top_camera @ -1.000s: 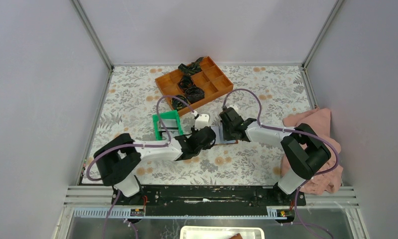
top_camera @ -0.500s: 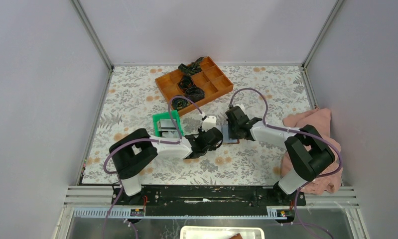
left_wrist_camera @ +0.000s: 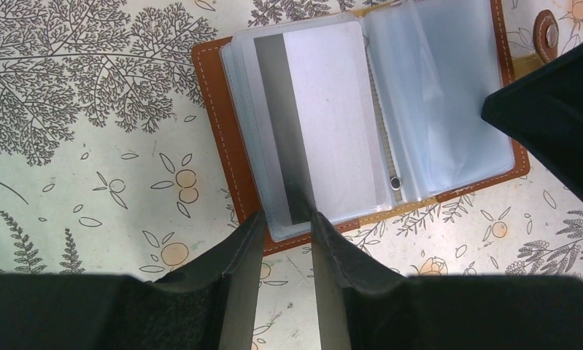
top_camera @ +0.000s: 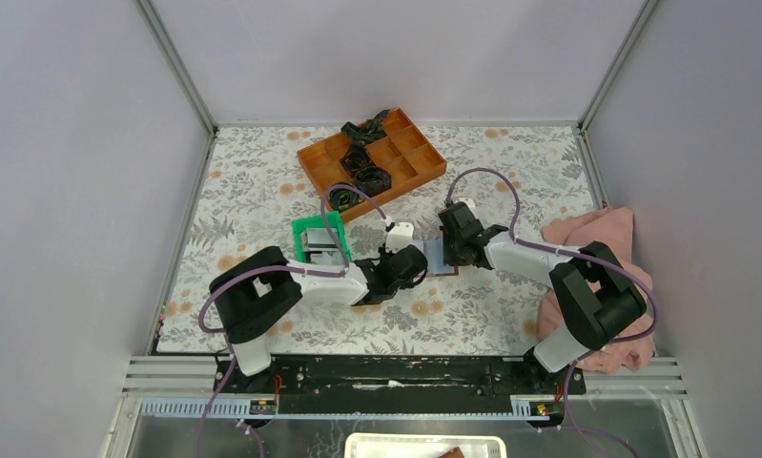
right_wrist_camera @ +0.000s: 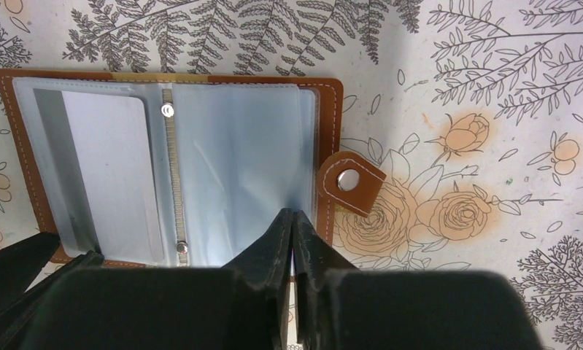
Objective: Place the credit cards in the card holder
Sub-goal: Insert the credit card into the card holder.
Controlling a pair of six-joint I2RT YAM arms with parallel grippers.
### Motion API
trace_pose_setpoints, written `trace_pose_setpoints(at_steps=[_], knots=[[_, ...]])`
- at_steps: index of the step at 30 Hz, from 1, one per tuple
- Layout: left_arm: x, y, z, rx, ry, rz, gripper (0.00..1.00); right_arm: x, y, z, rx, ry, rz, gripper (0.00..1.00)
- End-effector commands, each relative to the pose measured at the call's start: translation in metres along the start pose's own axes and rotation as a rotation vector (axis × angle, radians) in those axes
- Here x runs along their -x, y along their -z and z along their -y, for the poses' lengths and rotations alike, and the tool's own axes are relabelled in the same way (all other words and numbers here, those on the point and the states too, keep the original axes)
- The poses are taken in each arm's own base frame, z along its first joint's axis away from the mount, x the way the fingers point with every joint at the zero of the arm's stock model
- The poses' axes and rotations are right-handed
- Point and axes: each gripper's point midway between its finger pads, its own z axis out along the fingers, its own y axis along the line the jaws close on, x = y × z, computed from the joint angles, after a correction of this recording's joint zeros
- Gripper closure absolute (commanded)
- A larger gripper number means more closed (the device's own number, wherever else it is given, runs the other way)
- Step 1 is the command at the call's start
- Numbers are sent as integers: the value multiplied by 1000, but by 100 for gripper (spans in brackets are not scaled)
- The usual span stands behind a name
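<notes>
**Card holder, open, one card in sleeve**

- Card holder (left_wrist_camera: 221, 146): brown, stitched, lying open and flat on the floral table (right_wrist_camera: 456, 73), between the two grippers near the table's middle. Clear sleeves (right_wrist_camera: 237, 168) fan out on both halves, with a riveted spine between them.
- Snap tab (right_wrist_camera: 350, 182): sticks out from the holder's outer edge and lies flat on the table, stud up.
- Card (left_wrist_camera: 332, 124): pale silver with a dark stripe along one long side. It sits in the sleeves of the half away from the tab, and its short end reaches the holder's near edge.
- Left gripper (left_wrist_camera: 284, 248): fingers spread with a clear gap. The tips are over the holder's near edge, one on either side of the stripe's end. Nothing is pinched between them.
- Right gripper (right_wrist_camera: 294, 233): fingers pressed almost together, only a thin slit between them. The tips are at the near edge of the tab-side sleeves, just beside the tab. Whether a sleeve is caught between them cannot be told.
- Green tray (top_camera: 310, 229): on the table just beyond the left arm, well apart from the holder.
- Orange tray (top_camera: 410, 157): at the far side of the table, black coils (top_camera: 367, 176) in several compartments.
- Pink rag (top_camera: 596, 234): bunched at the table's right edge, behind the right arm
</notes>
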Motion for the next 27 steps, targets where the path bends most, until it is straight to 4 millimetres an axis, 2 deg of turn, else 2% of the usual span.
trace_pose_setpoints(at_steps=[1,8,17,21,24,27], knots=[[-20,0,-23,82,-37,-42,63,1,10,13,-36,10,8,88],[3,11,-21,84,-21,13,60,13,31,6,15,-23,59,64],[44,36,-19,79,10,111,51,8,46,9,39,-82,93,55],[40,43,-29,88,35,124,47,-3,42,11,38,-110,73,53],[29,39,-37,93,47,118,46,-7,38,10,49,-143,78,50],[20,35,-37,68,60,112,46,-10,34,13,44,-171,82,48]])
